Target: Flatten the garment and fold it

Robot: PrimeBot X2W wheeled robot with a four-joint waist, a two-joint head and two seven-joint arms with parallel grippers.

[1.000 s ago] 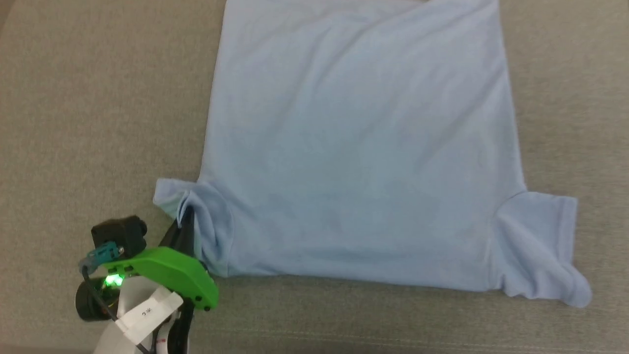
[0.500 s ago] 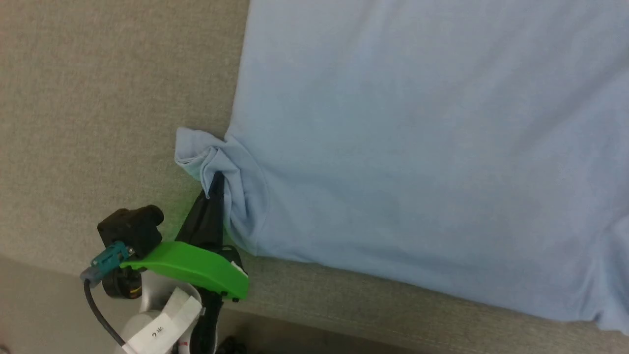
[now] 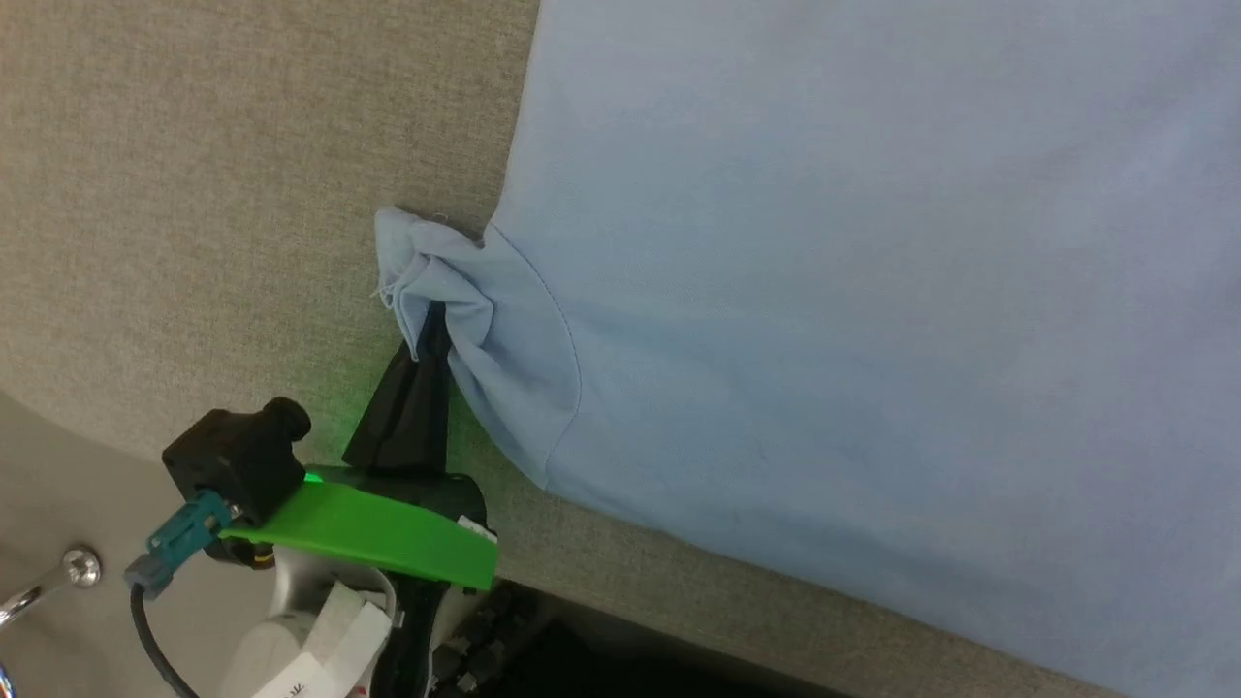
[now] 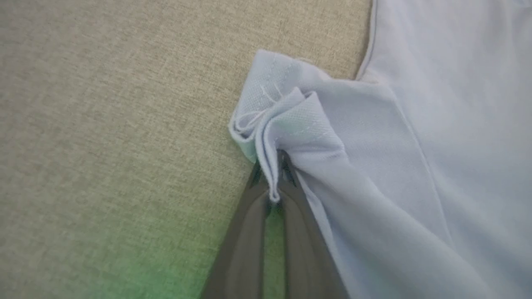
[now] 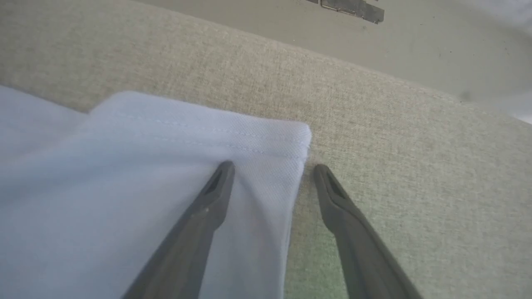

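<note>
At the near edge of the beige cloth-covered table [image 3: 242, 194], the left gripper [image 3: 431, 325] is pinched tight on a bunched, puckered sleeve of the garment [image 3: 824, 291]. Beyond it the light blue shirt lies spread smooth and flat. The right gripper [image 5: 272, 168], fingers wide apart, straddles a flat hemmed corner's edge.
</note>
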